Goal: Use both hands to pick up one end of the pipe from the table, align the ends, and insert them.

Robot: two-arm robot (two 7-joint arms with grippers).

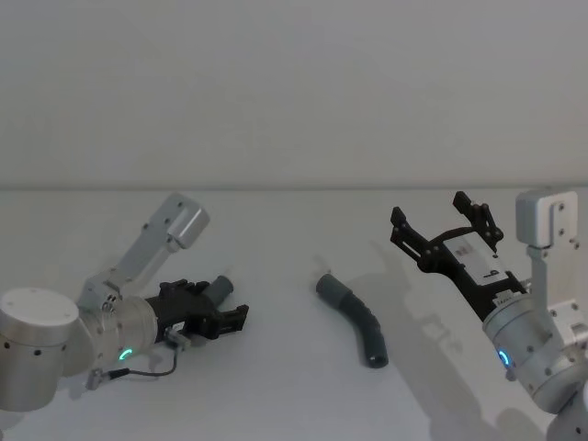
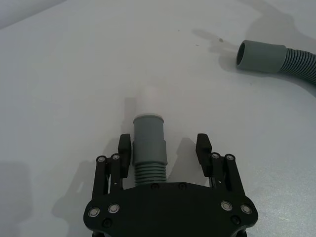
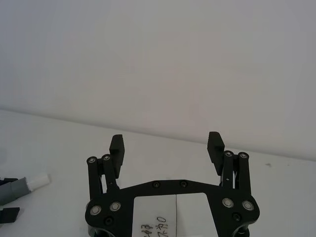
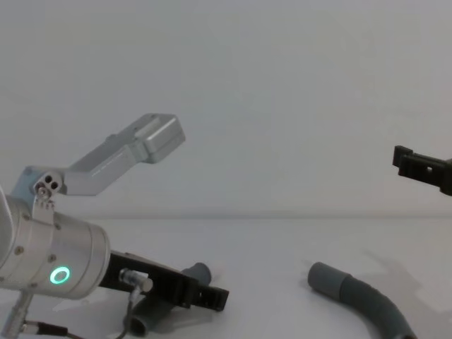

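One pipe piece (image 2: pixel 149 143) lies on the white table (image 1: pixel 276 386), its grey cuff with a whitish tip (image 2: pixel 149 101) pointing away from my left wrist. My left gripper (image 2: pixel 163 141) is low and open, straddling that cuff; one finger (image 2: pixel 125 148) touches it, the other stands apart. In the head view this gripper (image 1: pixel 220 300) is at the left. The second pipe piece (image 1: pixel 354 317), curved and ribbed, lies free mid-table, its open cuff (image 2: pixel 259 56) facing the first. My right gripper (image 1: pixel 428 207) hangs open and empty above the table at the right.
A plain pale wall rises behind the table. Bare white surface lies between the two pipe pieces and in front of them. In the chest view the second piece (image 4: pixel 357 296) rests at the lower right.
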